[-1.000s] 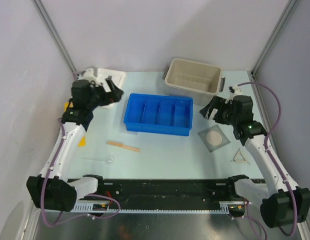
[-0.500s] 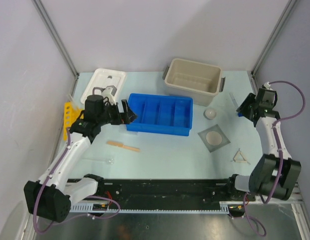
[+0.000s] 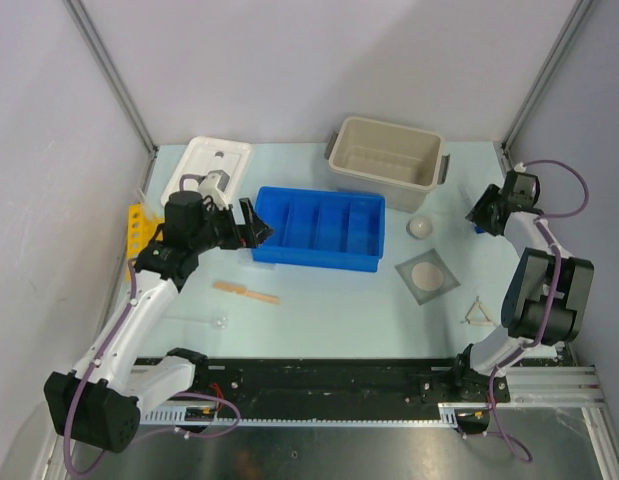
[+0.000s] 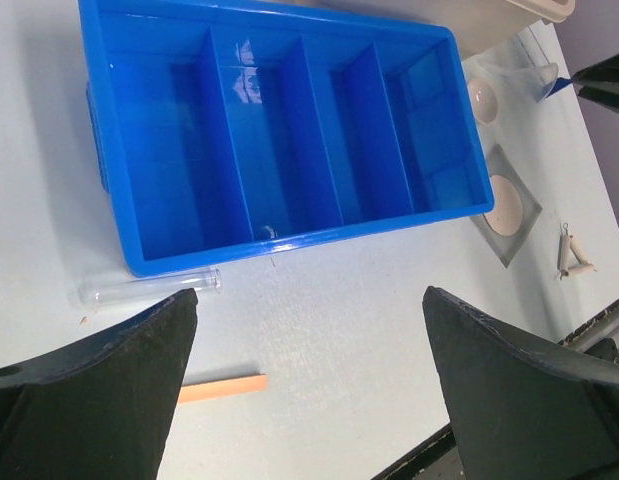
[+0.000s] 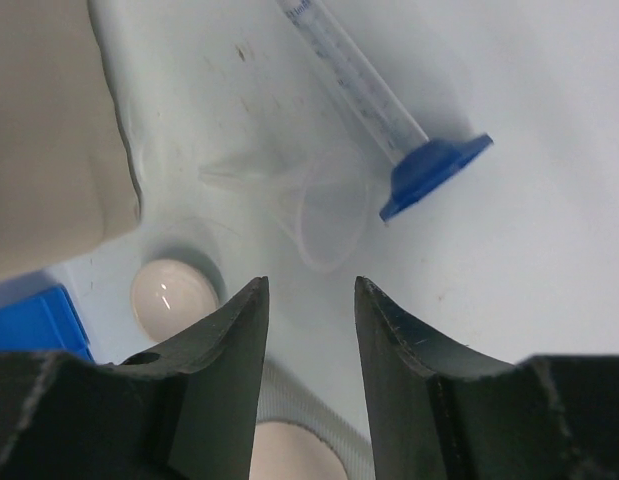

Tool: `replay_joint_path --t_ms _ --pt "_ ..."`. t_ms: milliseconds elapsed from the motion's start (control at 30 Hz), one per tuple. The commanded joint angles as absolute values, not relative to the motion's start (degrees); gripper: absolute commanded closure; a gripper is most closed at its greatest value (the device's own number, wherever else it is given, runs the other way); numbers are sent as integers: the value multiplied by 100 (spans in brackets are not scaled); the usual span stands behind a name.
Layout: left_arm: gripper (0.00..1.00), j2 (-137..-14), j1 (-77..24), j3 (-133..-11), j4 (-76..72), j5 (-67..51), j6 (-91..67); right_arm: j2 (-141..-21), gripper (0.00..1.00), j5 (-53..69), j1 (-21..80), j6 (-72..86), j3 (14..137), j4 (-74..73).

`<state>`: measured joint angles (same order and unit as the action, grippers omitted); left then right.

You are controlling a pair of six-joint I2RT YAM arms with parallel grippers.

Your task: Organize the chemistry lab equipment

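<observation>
My left gripper [image 3: 251, 225] is open and empty over the left end of the blue tray [image 3: 319, 228]. In its wrist view a clear glass tube [image 4: 149, 288] lies against the tray's front wall [image 4: 289, 238], and the tan stick [image 4: 224, 387] shows below it. The stick [image 3: 246, 291] and another faint tube [image 3: 204, 321] lie front left. My right gripper [image 3: 486, 212] is open with a narrow gap, empty, low over a clear funnel [image 5: 324, 215] beside a blue-based measuring cylinder [image 5: 369, 95]. The white dish [image 3: 419, 227], grey mesh [image 3: 427, 275] and wire triangle [image 3: 478, 315] lie on the right.
A beige tub [image 3: 385, 155] stands at the back, its white lid [image 3: 209, 168] at the back left. A yellow rack [image 3: 137, 235] lies at the left edge. The enclosure's walls and posts are close on both sides.
My right arm has swung from beside the mesh out to the far right edge. My left arm has come from the white lid to the blue tray's left end.
</observation>
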<state>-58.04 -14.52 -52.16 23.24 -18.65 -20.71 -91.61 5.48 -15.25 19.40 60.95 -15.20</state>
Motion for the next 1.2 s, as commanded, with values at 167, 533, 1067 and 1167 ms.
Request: replay_joint_path --t_ms 167,533,1067,1167 --pt "0 -5760 -1508 -5182 2187 -1935 -2174 -10032 59 878 -1547 1849 6756 -862" --pt "0 -5821 -1507 -5189 2184 -1973 -2170 -10507 80 879 -1479 1802 7023 -927" --pt "0 -5774 -1503 -5188 2163 -2033 -2185 -8478 100 61 -1044 1388 7358 -2373" --pt "1 -5749 -1505 -5187 2154 -2038 -2199 -7931 100 557 -832 994 7364 -2684"
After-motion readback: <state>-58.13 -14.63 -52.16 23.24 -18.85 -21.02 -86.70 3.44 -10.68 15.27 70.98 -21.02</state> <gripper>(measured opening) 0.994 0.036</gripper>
